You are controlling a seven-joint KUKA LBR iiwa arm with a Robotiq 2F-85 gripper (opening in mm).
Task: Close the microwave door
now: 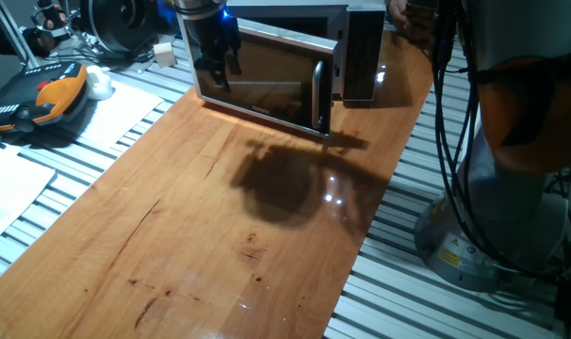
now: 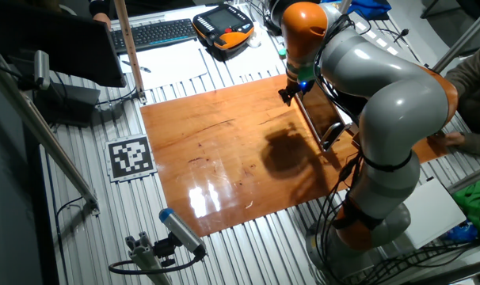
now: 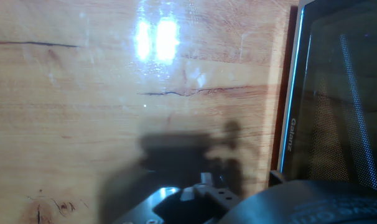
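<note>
The microwave [image 1: 361,52] stands at the far end of the wooden table [image 1: 220,235]. Its microwave door [image 1: 271,80], a dark glass panel in a silver frame, stands ajar. The handle [image 1: 318,94] edge is swung out from the black control strip. My gripper [image 1: 220,71] hangs just in front of the door's glass on the side away from the handle. In the other fixed view the gripper [image 2: 291,95] is at the far end of the edge-on door [image 2: 315,119]. The hand view shows the door [image 3: 344,106] at right; the fingertips are at the bottom.
A teach pendant [image 1: 40,99] and papers lie on the slatted bench left of the table. The arm's base [image 1: 512,188] and cables stand to the right. A keyboard [image 2: 157,32] and a printed marker tag [image 2: 129,157] lie beside the table.
</note>
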